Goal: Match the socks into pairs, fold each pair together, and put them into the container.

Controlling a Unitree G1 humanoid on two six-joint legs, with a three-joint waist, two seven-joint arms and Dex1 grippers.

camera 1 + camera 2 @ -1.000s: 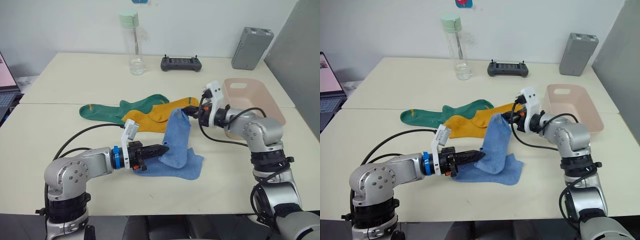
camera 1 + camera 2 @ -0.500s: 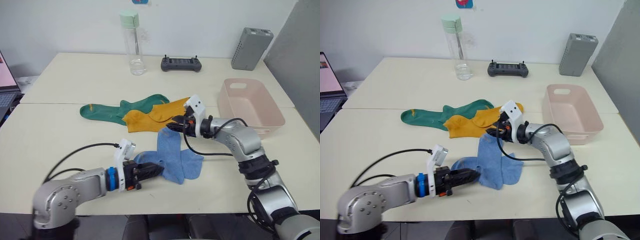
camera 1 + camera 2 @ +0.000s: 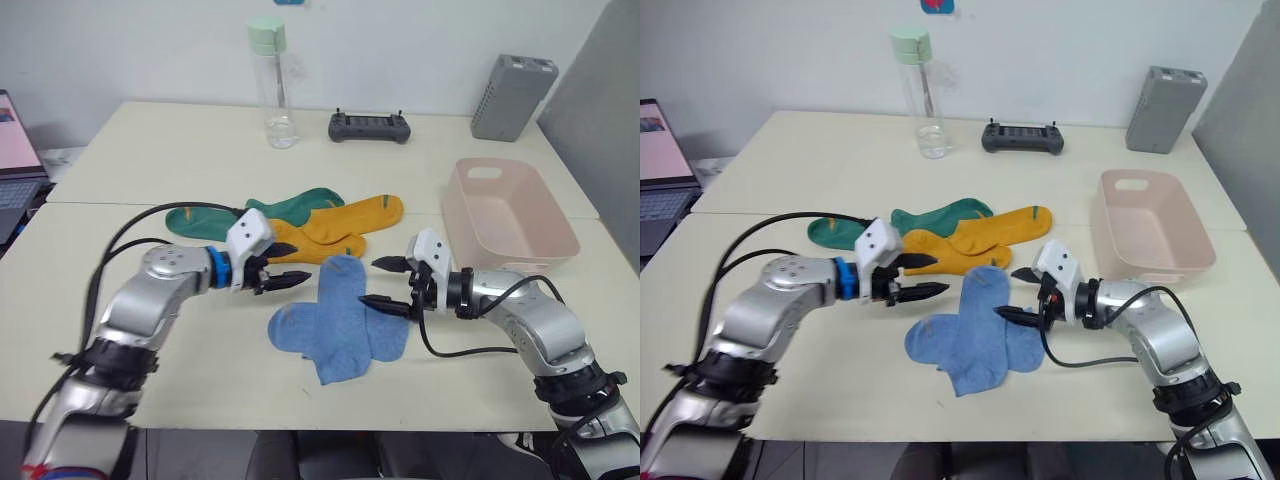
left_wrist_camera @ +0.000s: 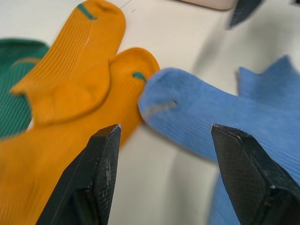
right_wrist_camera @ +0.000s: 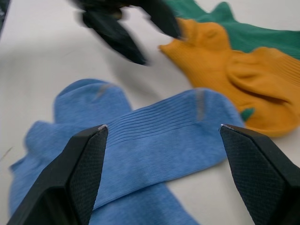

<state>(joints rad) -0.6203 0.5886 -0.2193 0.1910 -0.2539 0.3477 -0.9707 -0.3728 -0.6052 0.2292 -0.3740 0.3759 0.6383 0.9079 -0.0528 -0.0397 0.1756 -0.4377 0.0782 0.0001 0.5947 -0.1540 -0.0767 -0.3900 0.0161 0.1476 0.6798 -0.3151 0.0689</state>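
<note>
The left gripper [image 3: 285, 278] hovered with its fingers spread apart and empty, just beside the blue socks [image 3: 340, 320], which lay crossed over each other flat on the table [image 3: 150, 160]. The right gripper [image 3: 385, 284] faced it from the other side of the same socks, likewise spread wide and holding nothing. Just beyond both grippers lay the yellow socks [image 3: 335, 228] overlapping the green socks [image 3: 215, 218]. The pink container [image 3: 510, 215] stood near the right gripper, on its outer side.
</note>
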